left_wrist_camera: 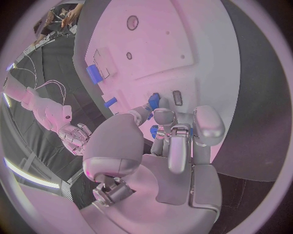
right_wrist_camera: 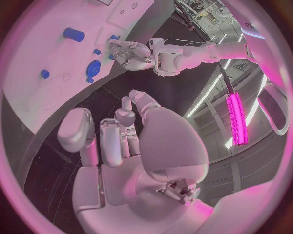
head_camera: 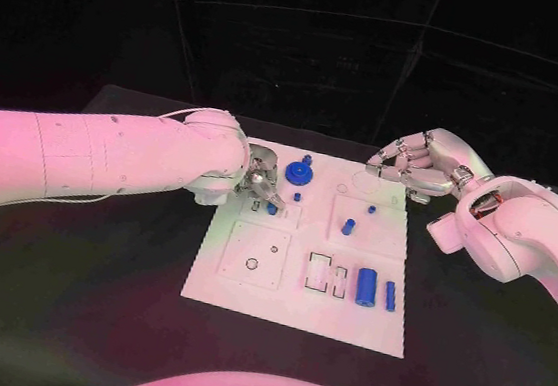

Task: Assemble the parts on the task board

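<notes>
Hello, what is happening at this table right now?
A two-armed robot is assembling small blue parts on a white task board. Its left hand is down at the board's far left area, fingers around a small blue part. The right hand hovers over the far right corner, holding nothing. A large blue cylinder lies on the board nearer the robot.

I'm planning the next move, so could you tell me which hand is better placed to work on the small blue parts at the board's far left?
Probably left: the left hand is over those parts; the right hand hovers over the board's far right corner.
</notes>
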`<state>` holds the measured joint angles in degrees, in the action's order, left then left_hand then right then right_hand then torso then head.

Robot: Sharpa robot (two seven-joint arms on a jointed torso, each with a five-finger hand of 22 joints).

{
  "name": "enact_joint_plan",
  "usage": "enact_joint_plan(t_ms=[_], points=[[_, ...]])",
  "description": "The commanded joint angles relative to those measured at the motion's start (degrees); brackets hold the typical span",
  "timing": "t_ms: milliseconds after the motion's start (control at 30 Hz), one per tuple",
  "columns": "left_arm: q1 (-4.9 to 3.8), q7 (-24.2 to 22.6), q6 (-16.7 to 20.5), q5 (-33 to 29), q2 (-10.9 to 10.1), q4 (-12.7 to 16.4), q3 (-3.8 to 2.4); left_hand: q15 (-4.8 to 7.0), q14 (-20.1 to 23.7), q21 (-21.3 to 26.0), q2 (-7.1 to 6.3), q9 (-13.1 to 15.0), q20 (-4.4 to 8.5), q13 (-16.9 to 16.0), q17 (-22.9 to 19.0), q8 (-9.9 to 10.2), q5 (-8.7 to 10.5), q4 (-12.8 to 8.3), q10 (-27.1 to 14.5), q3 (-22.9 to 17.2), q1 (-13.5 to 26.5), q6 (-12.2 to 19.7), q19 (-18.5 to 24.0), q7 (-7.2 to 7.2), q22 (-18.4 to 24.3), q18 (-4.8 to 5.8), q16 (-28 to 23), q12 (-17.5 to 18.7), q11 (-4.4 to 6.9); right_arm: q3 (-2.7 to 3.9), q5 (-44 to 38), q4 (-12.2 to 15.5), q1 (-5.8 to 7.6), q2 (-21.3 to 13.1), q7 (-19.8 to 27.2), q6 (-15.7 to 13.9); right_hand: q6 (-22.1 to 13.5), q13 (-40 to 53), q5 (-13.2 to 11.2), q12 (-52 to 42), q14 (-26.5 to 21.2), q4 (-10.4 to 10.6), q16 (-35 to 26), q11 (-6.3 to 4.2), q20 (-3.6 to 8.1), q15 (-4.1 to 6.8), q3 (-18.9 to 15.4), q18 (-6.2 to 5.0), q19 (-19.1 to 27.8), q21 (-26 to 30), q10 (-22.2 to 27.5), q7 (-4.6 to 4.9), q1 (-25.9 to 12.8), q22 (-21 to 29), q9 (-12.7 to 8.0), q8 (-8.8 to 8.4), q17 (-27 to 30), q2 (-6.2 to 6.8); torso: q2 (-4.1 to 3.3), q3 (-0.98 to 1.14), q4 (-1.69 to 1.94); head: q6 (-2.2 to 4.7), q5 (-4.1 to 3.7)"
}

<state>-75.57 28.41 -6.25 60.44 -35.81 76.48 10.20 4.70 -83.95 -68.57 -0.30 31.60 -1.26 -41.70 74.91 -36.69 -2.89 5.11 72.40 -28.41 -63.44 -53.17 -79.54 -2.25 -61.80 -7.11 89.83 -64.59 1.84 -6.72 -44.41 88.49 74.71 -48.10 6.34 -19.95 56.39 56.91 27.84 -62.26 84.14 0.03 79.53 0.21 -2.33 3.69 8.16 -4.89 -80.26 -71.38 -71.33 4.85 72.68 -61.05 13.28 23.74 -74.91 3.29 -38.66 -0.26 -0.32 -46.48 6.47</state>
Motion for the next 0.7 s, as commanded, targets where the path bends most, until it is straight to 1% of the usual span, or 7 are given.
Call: enact_joint_plan(t_ms=[33, 367, 433, 467, 600, 633, 700], points=[[0.12, 0.57, -3.09, -1.14, 0.28, -0.28, 0.15, 0.31, -6.05, -0.31, -0.13, 0.04, -0.1, -0.21, 15.09, 0.13, -0.09, -7.01, 0.52, -7.31, 0.84, -0.54, -0.5, 0.07, -0.18, 1.13, 0.17, -0.46, 0.04, 0.03, -0.08, 0.14, 0.12, 0.06, 0.65, 0.37, -0.29, -0.08, 0.2, 0.35, 3.11, -0.05, -0.2, -0.11, 0.09, 0.23, 0.27, -0.8, -0.04, 0.29, 0.31, -0.09, 0.42, 0.07, 0.06, 0.21, -2.14, 0.13, 0.0, -0.01, 0.07, -0.05, -0.06], [0.08, 0.6, -3.94, -1.24, 0.61, -0.6, 0.14, 0.43, -6.05, -0.77, -0.53, 0.23, -0.02, -1.11, 15.09, 0.11, -0.09, -6.84, 1.03, -7.17, 1.6, -1.01, -0.75, 0.31, -0.78, 1.25, 0.17, -1.01, 0.22, 0.03, -0.08, 0.02, 0.12, 0.19, 0.66, 0.63, -0.29, -0.11, 0.23, 0.36, 3.1, -0.05, -0.21, -0.12, 0.09, 0.23, 0.35, -0.8, -0.04, 0.29, 0.32, -0.11, 0.48, 0.06, 0.08, 0.26, -2.13, 0.09, 0.03, -0.02, 0.04, -0.18, -0.06], [0.08, 0.59, -3.84, -1.25, 0.62, -0.63, 0.14, 0.48, -6.05, -0.79, -0.74, 0.3, 0.02, -3.47, 15.09, 0.08, -0.09, -6.89, 1.89, -7.11, 1.76, -1.22, -0.77, 0.4, -0.81, 1.25, 0.17, -2.26, 0.29, 0.03, -0.08, 0.01, 0.12, 0.21, 0.67, 0.63, -0.29, -0.11, 0.23, 0.36, 3.1, -0.05, -0.21, -0.12, 0.09, 0.23, 0.35, -0.8, -0.04, 0.29, 0.32, -0.11, 0.48, 0.06, 0.08, 0.26, -2.13, 0.09, 0.04, -0.02, 0.04, -0.12, -0.1], [0.08, 0.58, -3.73, -1.25, 0.63, -0.65, 0.14, 0.51, -6.05, -0.79, -0.85, 0.32, 0.04, -3.69, 15.09, 0.08, -0.08, -6.89, 1.97, -7.05, 1.87, -1.3, -0.78, 0.43, -0.8, 1.24, 0.17, -2.38, 0.32, 0.03, -0.08, 0.01, 0.12, 0.22, 0.68, 0.63, -0.29, -0.11, 0.23, 0.36, 3.1, -0.05, -0.21, -0.12, 0.09, 0.23, 0.35, -0.8, -0.04, 0.29, 0.32, -0.11, 0.48, 0.06, 0.08, 0.26, -2.13, 0.09, 0.03, -0.01, 0.05, -0.11, -0.1], [0.07, 0.51, -2.98, -1.25, 0.65, -0.69, 0.14, 0.6, -6.05, -0.84, -2.62, 0.53, 0.16, -4.36, 15.09, 0.06, 0.04, -5.53, 2.22, -4.38, 4.56, -2.1, -0.83, 0.56, -0.88, 1.27, 0.17, -2.84, 0.4, 0.03, -0.08, -0.02, 0.12, 0.25, 0.72, 0.55, -0.31, -0.21, 0.24, 0.45, 3.08, -0.05, -0.3, -0.12, 0.09, 0.23, 0.37, -0.81, -0.01, 0.35, 0.39, -0.11, 0.48, 0.14, 0.09, 0.28, -2.03, 0.12, -0.03, -0.02, 0.08, -0.07, -0.15], [0.08, 0.48, -2.52, -1.25, 0.63, -0.73, 0.14, 0.59, -6.05, -0.9, -3.79, 0.61, 0.2, -4.46, 15.09, 0.0, 0.01, -4.24, 2.26, -2.27, 6.68, -2.53, -0.87, 0.45, -0.97, 1.29, 0.17, -2.94, 0.29, 0.03, -0.08, -0.05, 0.12, 0.26, 0.76, 0.52, -0.31, -0.22, 0.24, 0.45, 3.08, -0.04, -0.3, -0.12, 0.09, 0.23, 0.37, -0.81, -0.01, 0.35, 0.39, -0.1, 0.48, 0.14, 0.09, 0.28, -2.03, 0.12, -0.01, -0.04, 0.07, -0.06, -0.17], [0.08, 0.45, -1.96, -1.25, 0.57, -0.76, 0.14, 0.52, -6.05, -1.0, -5.5, 0.67, 0.18, -4.65, 15.09, 0.0, -0.04, -1.53, 2.32, 1.83, 10.69, -3.11, -0.96, 0.39, -1.12, 1.36, 0.17, -3.12, 0.29, 0.03, -0.08, -0.08, 0.12, 0.28, 0.78, 0.5, -0.39, -0.31, 0.23, 0.53, 3.07, 0.0, -0.34, -0.09, 0.09, 0.22, 0.36, -0.82, 0.0, 0.37, 0.45, -0.06, 0.42, 0.16, 0.08, 0.28, -1.99, 0.18, 0.0, -0.06, 0.07, -0.01, -0.17]])
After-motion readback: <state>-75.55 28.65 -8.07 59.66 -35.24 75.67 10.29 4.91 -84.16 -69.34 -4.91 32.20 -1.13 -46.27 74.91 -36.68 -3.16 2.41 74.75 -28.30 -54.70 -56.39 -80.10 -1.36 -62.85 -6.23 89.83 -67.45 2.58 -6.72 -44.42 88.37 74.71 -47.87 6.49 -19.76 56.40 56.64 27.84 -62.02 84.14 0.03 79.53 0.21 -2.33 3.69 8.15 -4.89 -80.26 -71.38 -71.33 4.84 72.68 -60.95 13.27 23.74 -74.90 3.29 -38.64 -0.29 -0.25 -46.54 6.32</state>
